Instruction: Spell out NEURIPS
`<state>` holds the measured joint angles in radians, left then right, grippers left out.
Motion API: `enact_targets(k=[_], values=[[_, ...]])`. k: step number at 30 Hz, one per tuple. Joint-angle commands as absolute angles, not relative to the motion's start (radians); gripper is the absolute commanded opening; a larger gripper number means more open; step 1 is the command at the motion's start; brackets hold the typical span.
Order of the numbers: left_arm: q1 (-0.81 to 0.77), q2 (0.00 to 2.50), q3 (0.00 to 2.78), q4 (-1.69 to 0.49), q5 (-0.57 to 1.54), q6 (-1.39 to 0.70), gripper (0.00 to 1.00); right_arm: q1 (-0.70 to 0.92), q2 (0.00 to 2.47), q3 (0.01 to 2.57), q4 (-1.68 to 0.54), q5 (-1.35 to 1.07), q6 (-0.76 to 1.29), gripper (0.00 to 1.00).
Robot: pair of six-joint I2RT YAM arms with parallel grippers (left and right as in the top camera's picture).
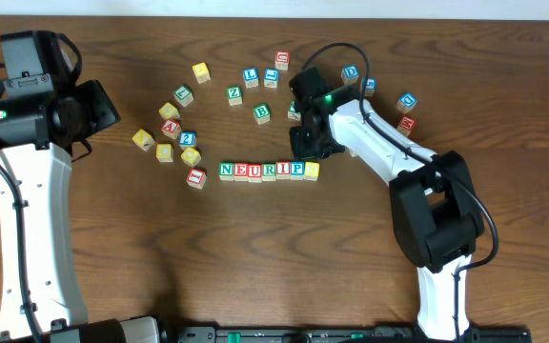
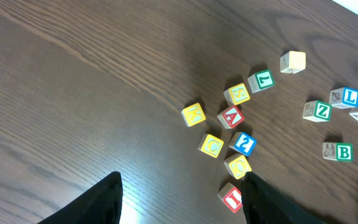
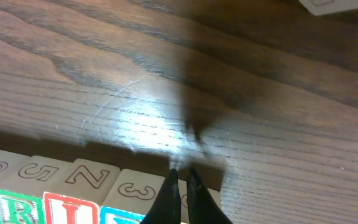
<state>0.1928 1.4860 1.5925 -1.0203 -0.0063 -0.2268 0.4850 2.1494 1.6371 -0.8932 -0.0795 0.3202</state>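
Note:
A row of letter blocks [image 1: 268, 171] lies mid-table and reads N, E, U, R, I, P, with a yellow block [image 1: 312, 171] touching its right end. My right gripper [image 1: 305, 150] hovers just behind that end. In the right wrist view its fingers [image 3: 180, 179] are pressed nearly together with nothing between them, over the seam between the "3"-topped block [image 3: 143, 190] and the last block. My left gripper [image 2: 182, 190] is open and empty, high over the table's left side, well to the left of the loose red I block [image 2: 232, 198].
A loose cluster of yellow, red A and blue 2 blocks [image 1: 172, 133] lies left of the row, with the red I block [image 1: 195, 177] beside N. More loose blocks, including L, Z and B [image 1: 261, 112], lie behind, and several [image 1: 406, 110] at the right.

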Motion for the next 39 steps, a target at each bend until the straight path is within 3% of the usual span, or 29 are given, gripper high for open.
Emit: enact_targets(k=[1, 13, 39], values=[[0.196, 1.496, 1.607, -1.019, -0.016, -0.207, 0.60, 0.448, 2.128, 1.691, -0.916, -0.086, 0.305, 0.01], [0.196, 1.496, 1.607, -1.019, -0.016, -0.207, 0.60, 0.395, 2.108, 1.687, -1.070, -0.085, 0.382, 0.03], [0.196, 1.496, 1.607, -1.019, -0.016, -0.207, 0.60, 0.471, 2.115, 1.621, -0.973, -0.089, 0.399, 0.01]])
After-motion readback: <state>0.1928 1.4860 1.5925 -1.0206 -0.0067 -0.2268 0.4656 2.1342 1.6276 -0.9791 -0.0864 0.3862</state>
